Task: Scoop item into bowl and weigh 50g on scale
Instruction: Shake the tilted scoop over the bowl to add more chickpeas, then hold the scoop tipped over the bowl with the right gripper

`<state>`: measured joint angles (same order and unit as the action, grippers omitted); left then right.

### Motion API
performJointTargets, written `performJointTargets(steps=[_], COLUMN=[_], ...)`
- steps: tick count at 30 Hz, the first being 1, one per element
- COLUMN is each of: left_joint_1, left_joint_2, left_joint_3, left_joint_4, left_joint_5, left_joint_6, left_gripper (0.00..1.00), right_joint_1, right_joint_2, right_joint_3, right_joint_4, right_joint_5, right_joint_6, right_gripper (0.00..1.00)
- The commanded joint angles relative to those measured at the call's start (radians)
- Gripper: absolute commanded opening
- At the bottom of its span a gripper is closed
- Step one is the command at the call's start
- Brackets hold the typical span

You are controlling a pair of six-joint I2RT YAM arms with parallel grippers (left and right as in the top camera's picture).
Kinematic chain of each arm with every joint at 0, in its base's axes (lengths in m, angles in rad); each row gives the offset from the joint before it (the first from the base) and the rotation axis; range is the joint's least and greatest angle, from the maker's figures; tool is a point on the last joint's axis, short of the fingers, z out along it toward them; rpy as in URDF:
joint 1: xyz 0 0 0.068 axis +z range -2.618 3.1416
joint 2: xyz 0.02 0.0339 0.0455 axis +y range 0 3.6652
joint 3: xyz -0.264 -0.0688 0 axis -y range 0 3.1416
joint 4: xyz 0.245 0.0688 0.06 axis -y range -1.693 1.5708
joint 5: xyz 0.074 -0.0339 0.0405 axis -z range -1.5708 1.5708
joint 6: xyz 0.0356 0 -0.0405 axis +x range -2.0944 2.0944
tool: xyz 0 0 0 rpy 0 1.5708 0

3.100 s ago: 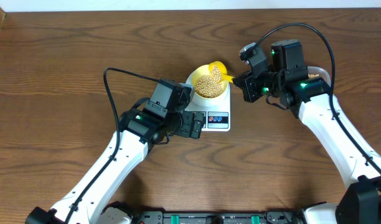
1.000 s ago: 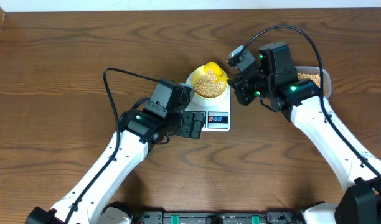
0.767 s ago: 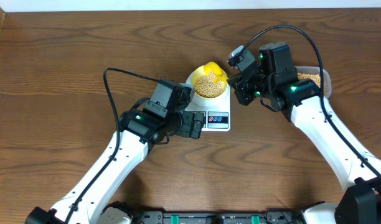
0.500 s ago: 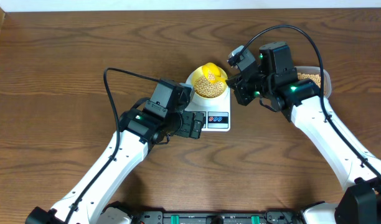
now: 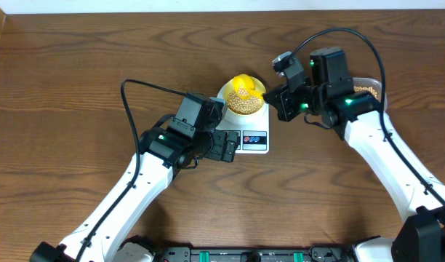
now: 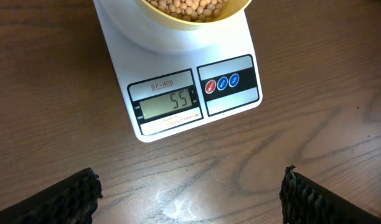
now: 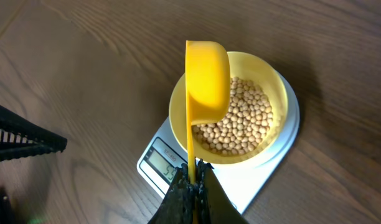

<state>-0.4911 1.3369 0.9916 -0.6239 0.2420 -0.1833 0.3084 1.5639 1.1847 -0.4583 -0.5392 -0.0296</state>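
White flat rectangular scale (image 6: pixel 197 93): label SF-400, display reads 55. Overhead, its long axis runs 12–6, display end at 6. Left gripper (image 6: pixel 189 186) at its 8, jaws wide apart, empty. One pale yellow round bowl (image 7: pixel 274 81) sits on the platform. Right gripper (image 7: pixel 192 180) is clamped on one bright yellow plastic scoop (image 7: pixel 206 81), cup at 12, handle over the bowl's 3 rim. Small round tan beans (image 7: pixel 240 124) lie in the bowl, too many to count.
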Motion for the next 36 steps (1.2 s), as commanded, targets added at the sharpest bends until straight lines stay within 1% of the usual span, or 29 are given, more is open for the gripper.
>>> performJointTargets(steps=[1, 8, 21, 30, 36], left_joint_1=[0.001, 0.001, 0.001, 0.001, 0.001], left_joint_2=[-0.013, -0.013, -0.013, -0.013, -0.013], left_joint_3=[-0.008, -0.008, -0.008, -0.008, -0.008], left_joint_4=[0.001, 0.001, 0.001, 0.001, 0.001], left_joint_5=[0.011, 0.011, 0.011, 0.011, 0.011], left_joint_6=[0.005, 0.005, 0.005, 0.005, 0.005], left_gripper=[0.94, 0.94, 0.94, 0.94, 0.94], right_joint_1=[-0.024, -0.052, -0.053, -0.053, -0.051], right_joint_2=[-0.016, -0.015, -0.015, -0.015, -0.014], right_joint_3=[0.026, 0.026, 0.026, 0.026, 0.025], right_joint_4=[0.009, 0.047, 0.084, 0.086, 0.064], right_joint_5=[-0.043, -0.043, -0.043, -0.042, -0.008], right_joint_6=[0.017, 0.016, 0.017, 0.014, 0.005], right_gripper=[0.01, 0.01, 0.01, 0.01, 0.01])
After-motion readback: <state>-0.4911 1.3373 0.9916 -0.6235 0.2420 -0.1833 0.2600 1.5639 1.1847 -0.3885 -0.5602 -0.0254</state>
